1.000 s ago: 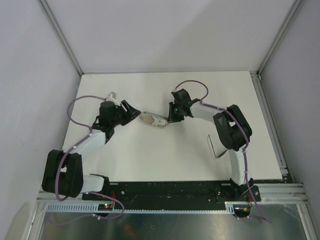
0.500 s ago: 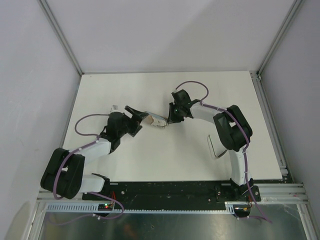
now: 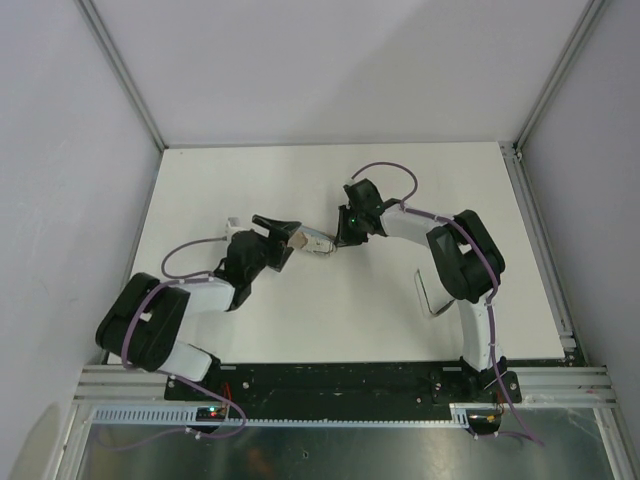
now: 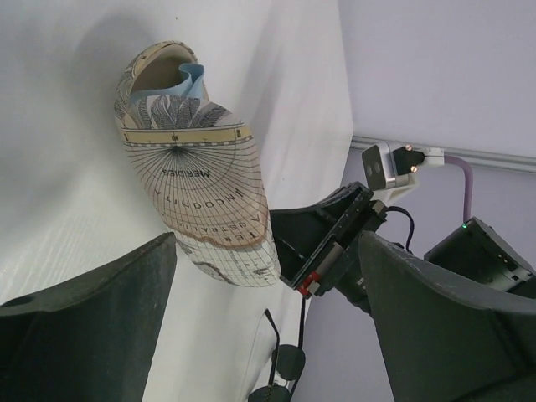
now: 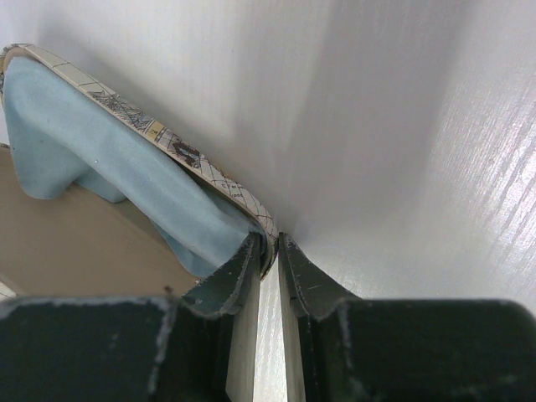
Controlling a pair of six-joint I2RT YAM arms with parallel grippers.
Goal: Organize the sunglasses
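Observation:
The sunglasses [image 3: 428, 292] lie on the table beside my right arm's forearm, a thin black frame; in the left wrist view the sunglasses [image 4: 289, 364] show dark round lenses, held by nothing. The map-printed oval case [image 3: 310, 240] lies mid-table with its lid ajar and a light blue cloth [image 5: 100, 134] inside. My right gripper [image 5: 270, 244] is shut on the case's rim [image 5: 193, 159] at its right end. My left gripper [image 3: 283, 238] stands open at the case's left end. Between its wide-apart fingers, the left wrist view shows the case [image 4: 201, 193] untouched.
The white table [image 3: 350, 180] is walled by pale panels at the back and both sides. A metal rail [image 3: 540, 230] runs along its right edge. Both arm bases sit on the black bar [image 3: 340, 380] at the near edge.
My left arm has swung right and nearer, bringing its gripper up to the case's left end, and its jaws have opened wider. The right gripper and the case have stayed put.

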